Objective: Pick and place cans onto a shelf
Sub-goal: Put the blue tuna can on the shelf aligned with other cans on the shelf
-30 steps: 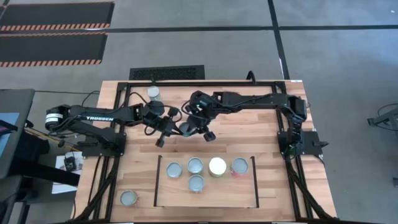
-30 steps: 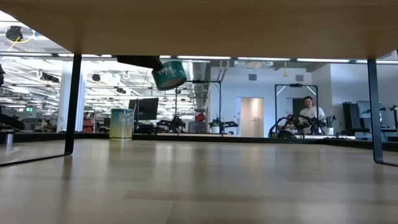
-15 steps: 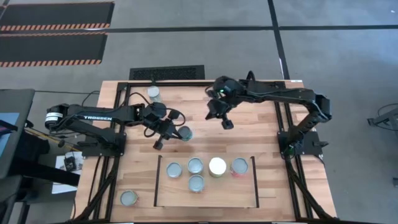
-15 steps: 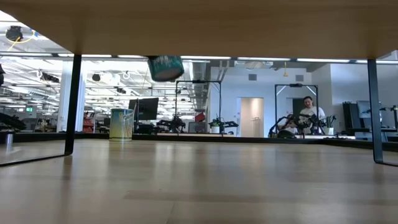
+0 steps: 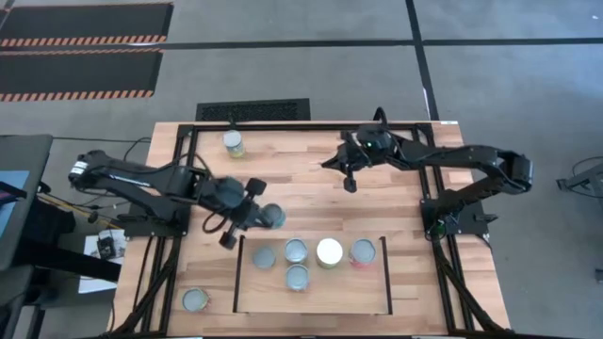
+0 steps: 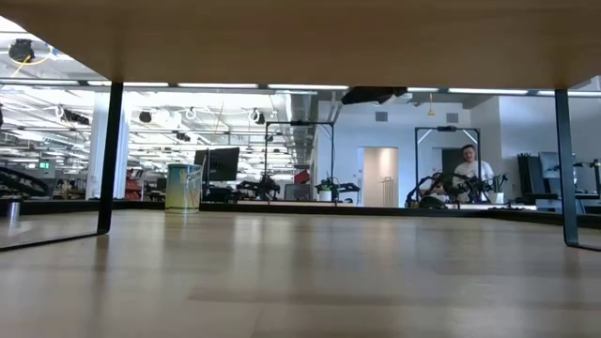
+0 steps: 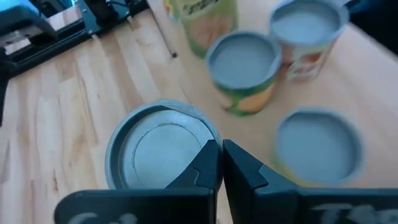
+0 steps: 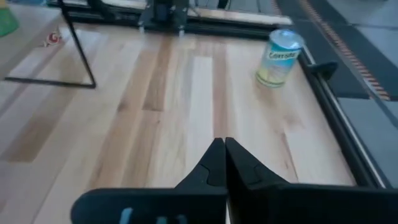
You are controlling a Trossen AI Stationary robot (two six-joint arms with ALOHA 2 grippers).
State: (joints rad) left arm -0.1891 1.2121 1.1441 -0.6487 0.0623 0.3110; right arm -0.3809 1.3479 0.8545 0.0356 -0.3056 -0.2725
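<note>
Wood table (image 5: 311, 160) surface carries all items.

1. Hidden or unclear:
- Low view: a wood board spans the upper edge and cuts off everything above it. Only a dark arm part (image 6: 374, 94) shows below it; which arm it belongs to cannot be told. One can shows in this view, at the left. A person (image 6: 467, 167) stands in the room behind.
- Left wrist view: the shelf cans beyond the fingers are blurred, and one is cut off at the picture edge.

2. Left to right, high view:
- Lone can (image 5: 195, 299): near edge, outside the shelf's left rail.
- Far can (image 5: 233, 143): yellow-green label, standing at the far edge.
- Left gripper (image 5: 262, 213): just outside the shelf's far left corner. Its jaws are pressed close on the near rim of the held can (image 7: 152, 152), whose grey top lies just beside the fingertips (image 7: 211, 163).
- Shelf (image 5: 349, 292): four cans abreast along its far edge, and a fifth can (image 5: 297, 277) on the near side of the second.
- Right gripper (image 5: 349, 174): over bare wood, well apart from every can, jaws pressed together and holding nothing.
</note>
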